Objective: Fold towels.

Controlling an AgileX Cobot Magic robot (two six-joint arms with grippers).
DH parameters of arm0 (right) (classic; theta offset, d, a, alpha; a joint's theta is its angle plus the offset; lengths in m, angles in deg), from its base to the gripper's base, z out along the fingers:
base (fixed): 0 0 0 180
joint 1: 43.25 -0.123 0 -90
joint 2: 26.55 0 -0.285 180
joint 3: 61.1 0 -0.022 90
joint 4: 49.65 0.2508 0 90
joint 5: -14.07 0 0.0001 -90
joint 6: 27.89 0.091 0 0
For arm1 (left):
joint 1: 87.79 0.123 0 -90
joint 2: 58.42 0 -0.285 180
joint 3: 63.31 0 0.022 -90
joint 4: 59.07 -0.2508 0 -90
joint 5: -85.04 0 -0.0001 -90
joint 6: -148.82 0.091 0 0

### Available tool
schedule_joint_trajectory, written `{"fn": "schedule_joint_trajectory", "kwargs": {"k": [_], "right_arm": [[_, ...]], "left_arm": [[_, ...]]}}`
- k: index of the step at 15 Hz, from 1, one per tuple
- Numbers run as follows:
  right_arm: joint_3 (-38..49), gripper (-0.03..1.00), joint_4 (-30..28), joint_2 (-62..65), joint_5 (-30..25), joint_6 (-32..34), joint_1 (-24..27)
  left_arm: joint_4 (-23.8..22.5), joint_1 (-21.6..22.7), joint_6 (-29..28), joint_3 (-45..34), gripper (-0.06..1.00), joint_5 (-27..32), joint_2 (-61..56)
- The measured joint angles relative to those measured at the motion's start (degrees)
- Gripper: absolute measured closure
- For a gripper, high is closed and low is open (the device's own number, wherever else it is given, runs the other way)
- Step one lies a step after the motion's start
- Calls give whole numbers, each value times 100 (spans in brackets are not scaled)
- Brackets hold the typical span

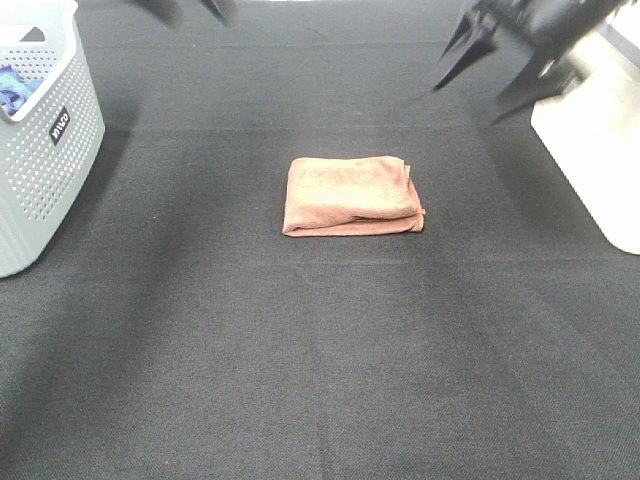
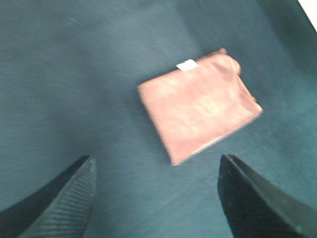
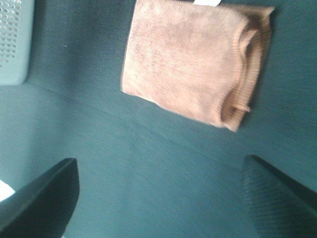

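The terracotta towel (image 1: pixel 352 195) lies folded into a small thick rectangle in the middle of the black table. It also shows in the left wrist view (image 2: pixel 198 106) with its white tag (image 2: pixel 186 65), and in the right wrist view (image 3: pixel 193 64). My left gripper (image 1: pixel 190 8) is high at the far left edge, part open and empty, well apart from the towel. My right gripper (image 1: pixel 466 103) is raised at the far right, open and empty, with its fingers (image 3: pixel 282 198) spread and clear of the towel.
A grey perforated basket (image 1: pixel 40 140) stands at the left edge with a blue cloth (image 1: pixel 12 90) inside; its corner shows in the right wrist view (image 3: pixel 15 39). A white container (image 1: pixel 600 150) stands at the right edge. The black tablecloth (image 1: pixel 320 380) covers the table.
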Motion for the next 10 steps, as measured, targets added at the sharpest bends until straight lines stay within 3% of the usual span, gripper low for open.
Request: {"fn": "schedule_joint_trajectory", "kwargs": {"k": [3, 4, 6, 7, 10], "right_arm": [[0, 14, -1553, 825, -23, 699, -573], [103, 14, -2172, 1352, -23, 991, -848], [533, 14, -2395, 2108, -29, 1152, -997], [533, 14, -2395, 2108, -29, 1152, -997], [1621, 14, -2452, 3260, -40, 1266, -1026]], "left_arm": [[-521, -6, -212, -309, 28, 17, -859], [-756, -6, -218, -756, 28, 17, -1409], [-1094, -6, -281, -1684, 28, 17, -2257], [-1094, -6, -281, -1684, 28, 17, -2257], [-1398, -6, -470, -3570, 28, 17, -3736]]}}
